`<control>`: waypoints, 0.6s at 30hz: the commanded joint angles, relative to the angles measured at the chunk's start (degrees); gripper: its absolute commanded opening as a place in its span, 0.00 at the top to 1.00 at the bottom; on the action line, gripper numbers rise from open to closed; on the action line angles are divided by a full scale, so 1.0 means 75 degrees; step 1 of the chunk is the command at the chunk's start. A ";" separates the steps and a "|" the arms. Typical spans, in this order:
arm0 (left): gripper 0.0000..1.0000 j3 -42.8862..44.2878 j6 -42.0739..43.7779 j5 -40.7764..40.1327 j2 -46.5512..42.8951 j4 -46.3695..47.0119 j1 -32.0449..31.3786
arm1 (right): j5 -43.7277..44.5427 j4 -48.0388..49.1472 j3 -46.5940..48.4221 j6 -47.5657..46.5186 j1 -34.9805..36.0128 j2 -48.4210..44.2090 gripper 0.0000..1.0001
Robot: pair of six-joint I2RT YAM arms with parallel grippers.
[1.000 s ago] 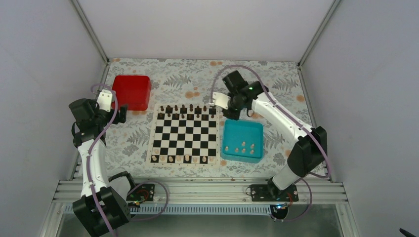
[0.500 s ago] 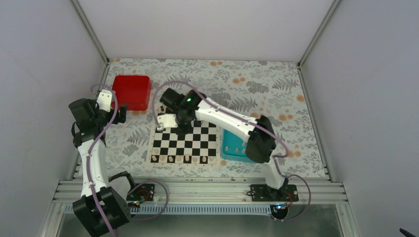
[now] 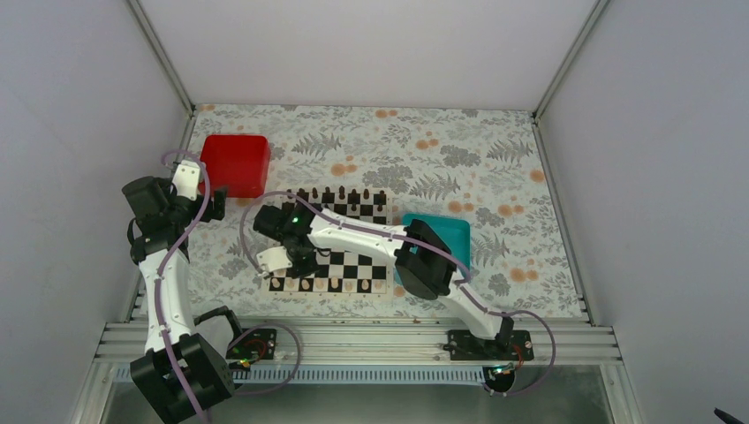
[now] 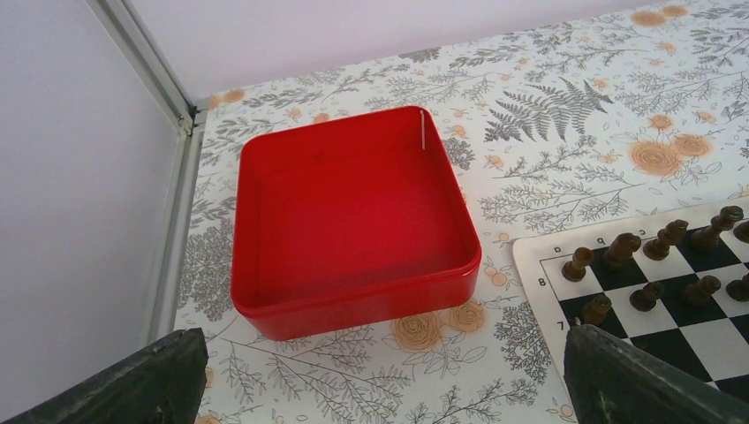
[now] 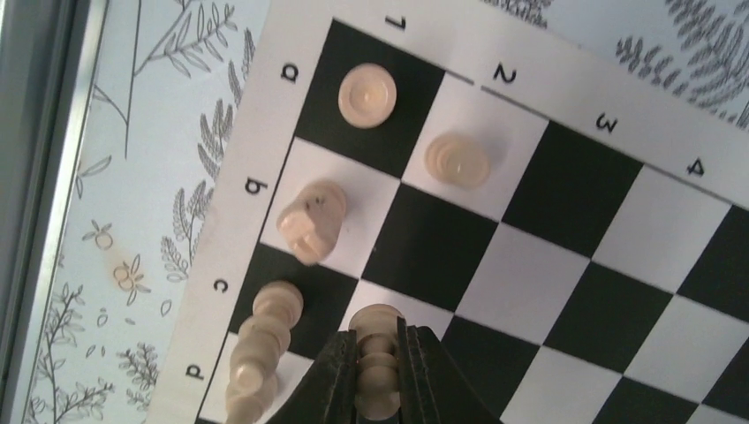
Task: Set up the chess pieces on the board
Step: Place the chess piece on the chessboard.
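Chessboard: lies flat on the floral surface in front of your two arms, with the red bin off its far left corner and the teal bin just beside its right edge.
Right arm: you have it stretched from its base across the board to the near left corner, and it covers part of the teal bin in the top view.
Right tool: clamped on a pale pawn, with one finger on each side of the stem and the wrist camera looking down on it.
Pawn's place: over the second rank, about file c, just beside a tall pale piece on c1. Whether its foot touches the square cannot be told from your views.
Neighbours: a round-topped pale piece stands on a1, a second pale pawn on a2 and a pale knight on b1.
Near edge: a row of pale pieces lines the first rank in the top view.
Dark pieces: upright along the far edge. Your left wrist view shows two ranks of them at the corner.
Left arm: raised at the left side of the surface, well apart from the board.
Left tool: fingers spread wide, with the dark fingertips at the bottom corners of its view and the red bin framed between them.
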 commanded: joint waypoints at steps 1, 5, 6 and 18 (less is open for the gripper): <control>0.00 -0.0035 0.0105 0.0102 -0.0036 0.0117 0.0041 | -0.0058 0.0256 0.0370 -0.0041 0.0129 0.0258 0.90; 0.00 -0.0035 0.0105 0.0117 -0.0046 0.0119 0.0040 | -0.0053 0.0453 0.0415 0.0029 0.0154 0.0409 0.90; 0.00 -0.0041 0.0102 0.0110 -0.0047 0.0115 0.0041 | -0.0035 0.0479 0.0435 0.0038 0.0169 0.0439 0.90; 0.00 -0.0046 0.0116 0.0162 -0.0066 0.0115 0.0041 | 0.0188 0.0571 0.0531 0.0033 0.0161 0.0680 0.90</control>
